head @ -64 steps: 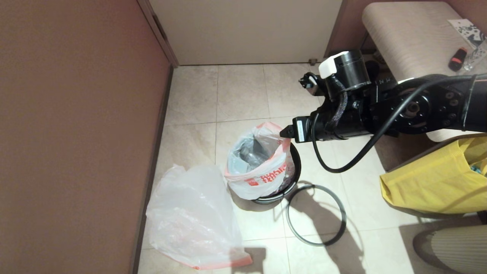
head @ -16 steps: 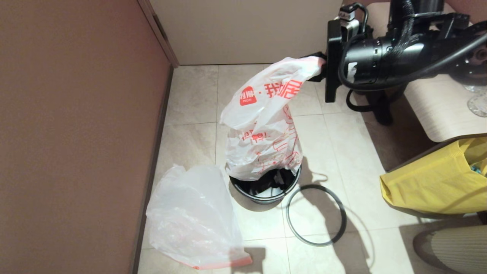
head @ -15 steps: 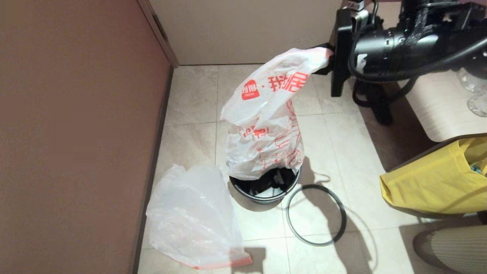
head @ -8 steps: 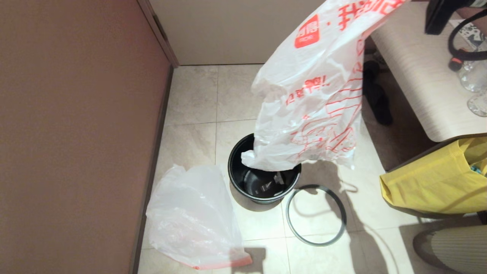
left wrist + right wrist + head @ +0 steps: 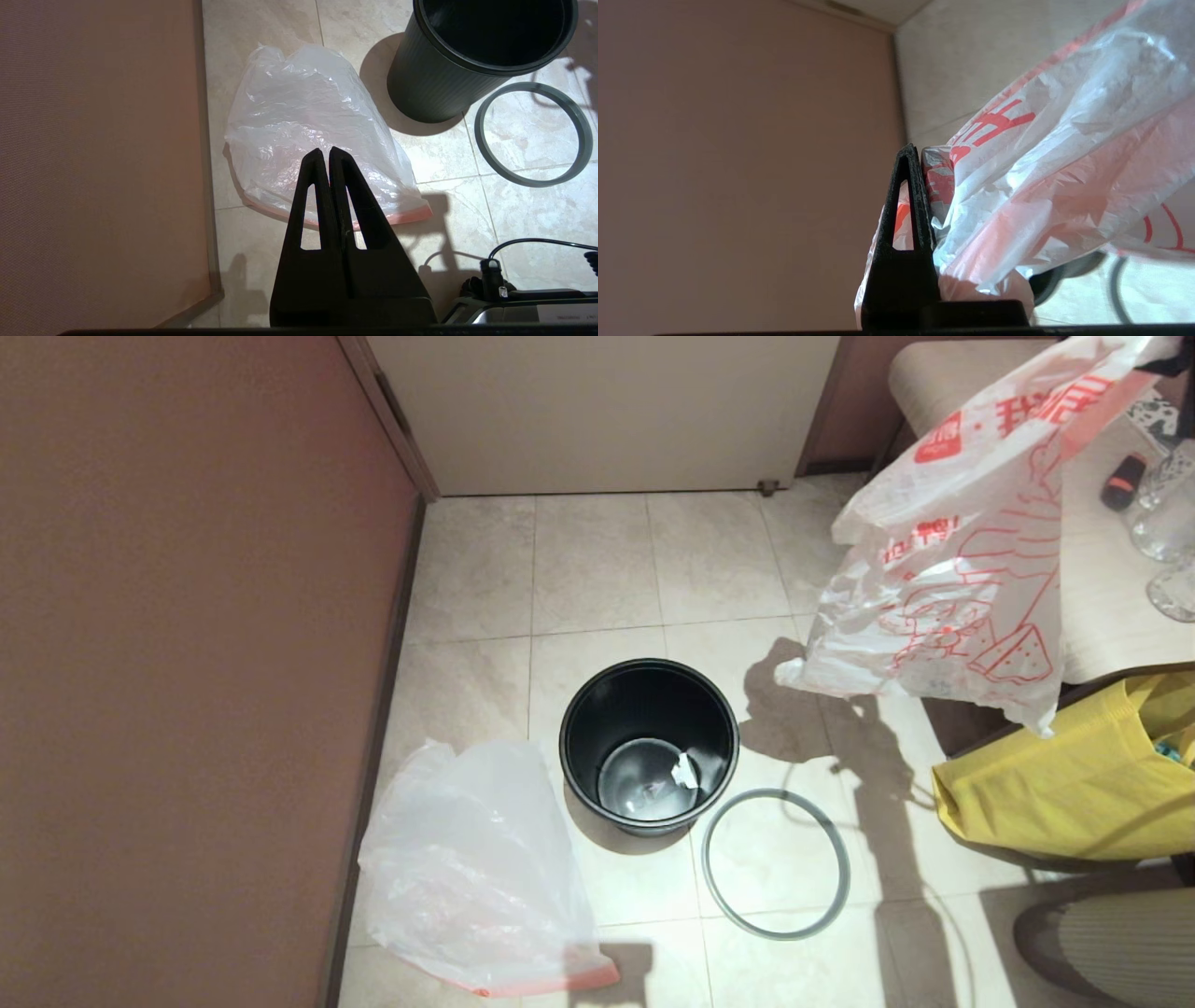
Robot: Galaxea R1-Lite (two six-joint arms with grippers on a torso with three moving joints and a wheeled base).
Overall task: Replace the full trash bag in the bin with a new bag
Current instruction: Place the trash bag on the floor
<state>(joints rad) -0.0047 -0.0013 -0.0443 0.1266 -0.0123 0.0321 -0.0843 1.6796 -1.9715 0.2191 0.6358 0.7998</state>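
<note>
The full trash bag [image 5: 952, 551], white with red print, hangs in the air at the upper right, well clear of the bin [image 5: 644, 700]. My right gripper [image 5: 924, 154] is shut on its bunched top [image 5: 1041, 186]; only one finger [image 5: 909, 200] shows, the other is behind the plastic. The black bin stands open on the floor with a white scrap at its bottom. The grey hoop [image 5: 707, 864] lies flat just right of it. The new bag [image 5: 471, 873] lies crumpled on the tiles left of the bin. My left gripper [image 5: 325, 154] hangs shut and empty above that new bag [image 5: 303, 116].
A brown wall [image 5: 187, 663] runs along the left and a white door [image 5: 607, 411] closes the back. A beige tabletop [image 5: 1111, 616] with glassware [image 5: 1162, 513] stands at the right, a yellow fabric bag [image 5: 1064, 784] below it. A cable [image 5: 537, 242] lies near my left arm.
The right gripper has pulled the full bag up out of the bin and swung it to the right. The bin now stands open, and the right arm has left the head view.
</note>
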